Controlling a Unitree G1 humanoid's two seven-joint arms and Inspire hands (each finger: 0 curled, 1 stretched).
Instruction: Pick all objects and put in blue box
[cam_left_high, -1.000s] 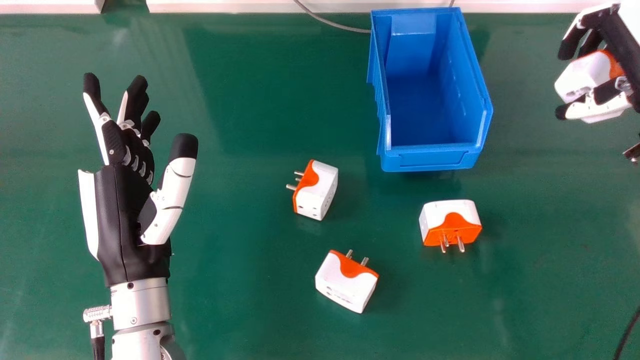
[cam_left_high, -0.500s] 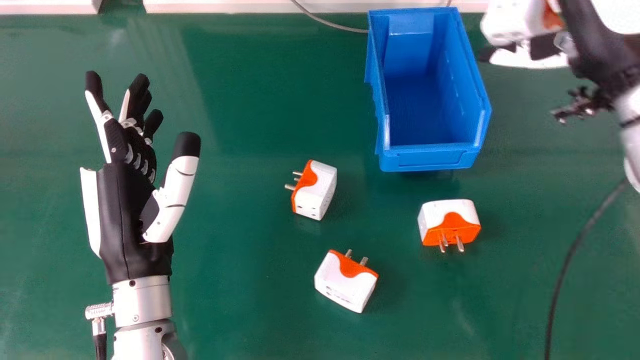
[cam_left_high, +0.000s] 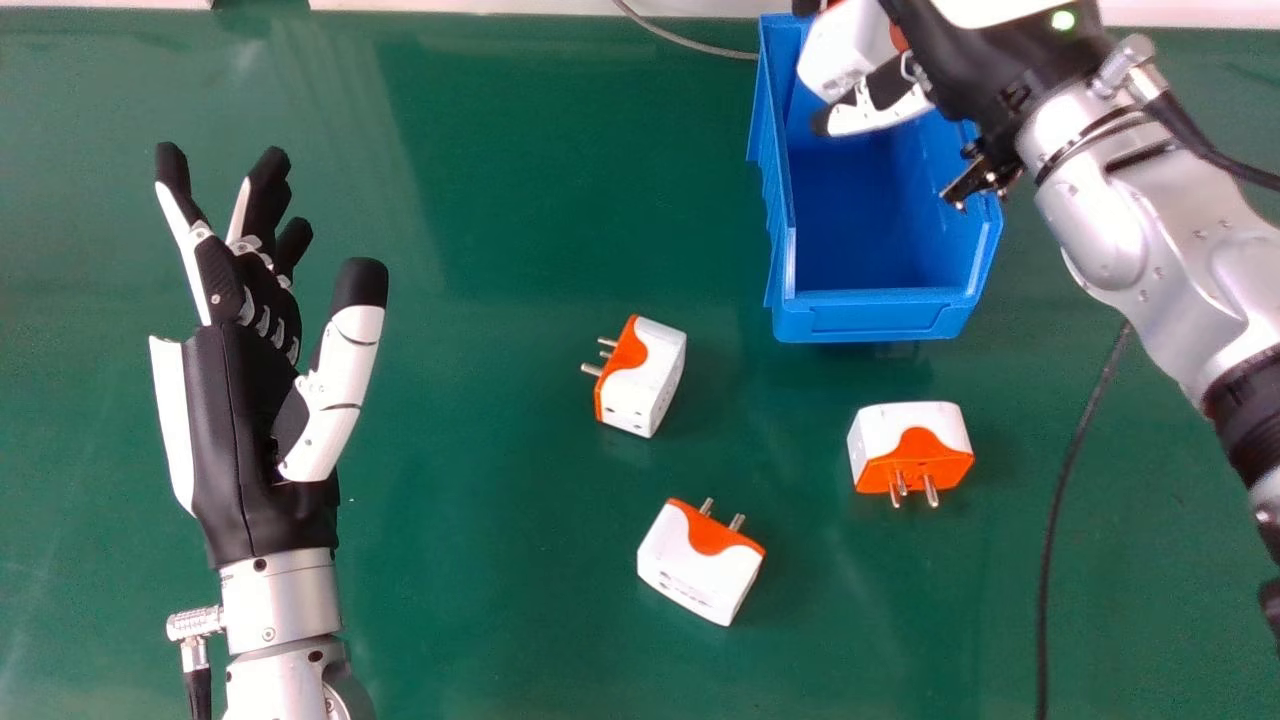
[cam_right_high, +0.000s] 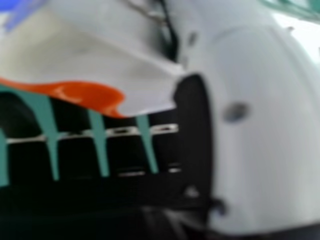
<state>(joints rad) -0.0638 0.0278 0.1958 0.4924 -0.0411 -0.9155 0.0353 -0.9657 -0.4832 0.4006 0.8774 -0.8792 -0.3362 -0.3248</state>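
A white and orange plug adapter (cam_left_high: 845, 50) is grasped in the right robot hand (cam_left_high: 965, 65), between the curled fingers and the thumb (cam_left_high: 880, 115), with its orange part turned toward the palm; in the right hand view its white body meets the thumb. This adapter is over the far part of the blue box (cam_left_high: 870, 320), which lies below the right robot hand and extends from there toward the robot. Three more adapters rest on the worktop (cam_left_high: 480, 600), well apart from that hand on the robot's side. The first (cam_left_high: 910, 450) is nearer the robot than the hand and slightly left of it, just beyond the low front of the box, its pins toward the robot. The second (cam_left_high: 645, 375) lies farther left, pins pointing left. The third (cam_left_high: 700, 560) is nearest the robot, also left of the right robot hand, pins pointing away from the robot. The silver forearm (cam_left_high: 1120, 220) slants back to the right from the holding hand, above a dark cable (cam_left_high: 1050, 530) on the worktop. Well to the left is the left robot hand (cam_left_high: 255, 420), released, with its fingers extended and its thumb apart from them.
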